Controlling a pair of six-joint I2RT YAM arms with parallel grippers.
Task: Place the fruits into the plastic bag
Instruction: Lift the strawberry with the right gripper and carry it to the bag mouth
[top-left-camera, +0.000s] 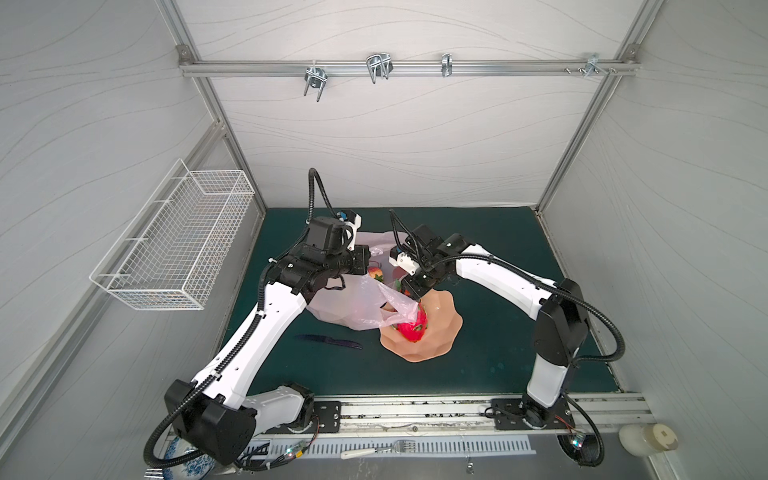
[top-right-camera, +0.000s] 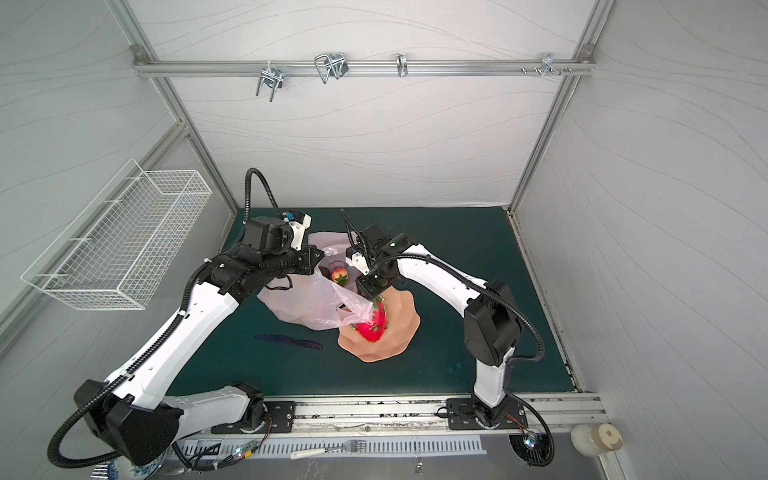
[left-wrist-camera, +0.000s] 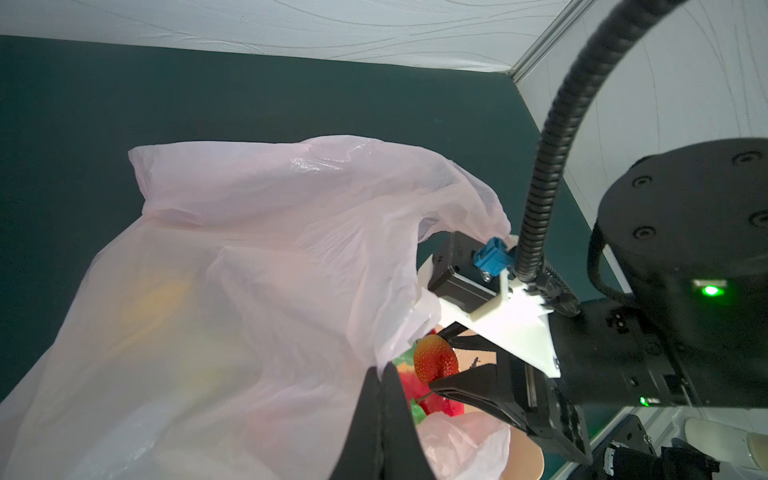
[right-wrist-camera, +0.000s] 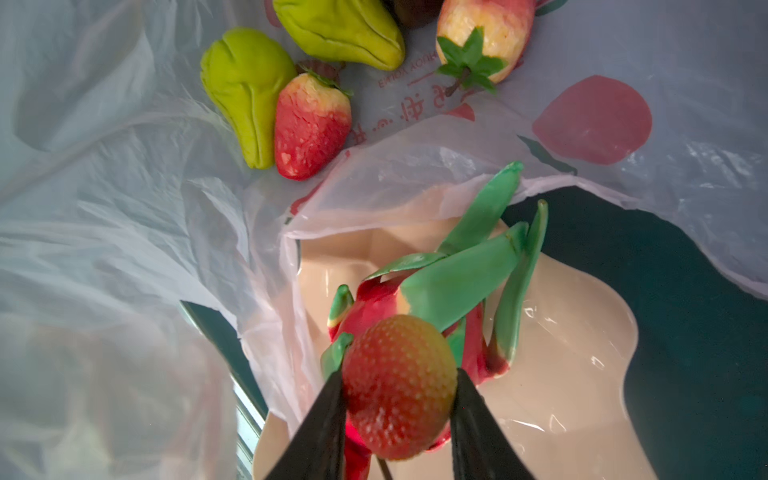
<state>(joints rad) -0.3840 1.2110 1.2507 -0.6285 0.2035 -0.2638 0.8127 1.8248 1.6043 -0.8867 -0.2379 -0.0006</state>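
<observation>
Front ledge: 1 fork (top-left-camera: 376, 450), off the mat (top-left-camera: 478, 365). On the mat, 1 knife (top-left-camera: 330, 341) lies left of the bowl (top-left-camera: 440, 336), apart from it. The bowl holds 1 dragon fruit (top-left-camera: 413, 328). The bag (top-left-camera: 345, 309) lip drapes over the bowl's left rim and touches the green scales.

Above the dragon fruit the right gripper (right-wrist-camera: 400, 374) clamps 1 strawberry (right-wrist-camera: 399, 399) by its sides, just short of the bag mouth. The left gripper (left-wrist-camera: 380, 374) is pinched closed on the bag's upper edge, mouth held up.

Inside the bag: 2 green fruits (right-wrist-camera: 245, 95), 2 more strawberries (right-wrist-camera: 311, 124), 1 dark fruit (right-wrist-camera: 415, 10) (cut off at the frame edge).

Print (right-wrist-camera: 399, 108): red characters, mirrored through the film, unreadable.

Open mat right of the bowl and behind the bag to the back wall.
</observation>
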